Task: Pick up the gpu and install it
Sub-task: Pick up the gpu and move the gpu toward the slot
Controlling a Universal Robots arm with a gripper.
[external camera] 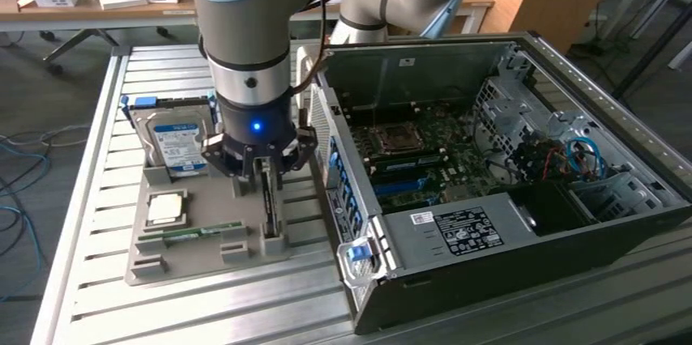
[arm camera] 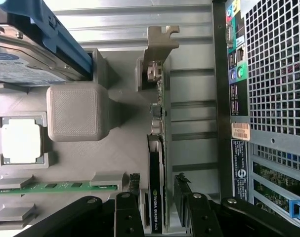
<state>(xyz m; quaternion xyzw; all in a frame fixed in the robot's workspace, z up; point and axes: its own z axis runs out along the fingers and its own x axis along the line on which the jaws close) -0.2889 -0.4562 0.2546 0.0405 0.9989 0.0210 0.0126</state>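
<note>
Gripper point(arm camera: 157, 181) sits low over the grey holder point(arm camera: 125, 148) with its jaws part open, one on each side of the gpu point(arm camera: 155, 163) and, as far as can be judged, not yet pressing on it. The card stands on edge in a slot of the holder, directly beneath and between the fingers point(arm camera: 134, 190). Its long axis runs across the jaws' closing direction, away toward the silvery end bracket point(arm camera: 159, 44), so the fingers face its flat sides near one end. Close by in the same holder lie the green memory stick point(arm camera: 56, 186) and the square processor point(arm camera: 21, 141), both apart from the card, with a raised grey block point(arm camera: 73, 111) between them and the blue-railed hard drive point(arm camera: 26, 64). In the exterior view the gripper point(external camera: 262, 183) and gpu point(external camera: 271, 215) are just beside the rear wall of the open computer case point(external camera: 454, 232), on that view's right. This is the nearest obstacle. All of it rests on a slatted metal table point(external camera: 97, 304).
</note>
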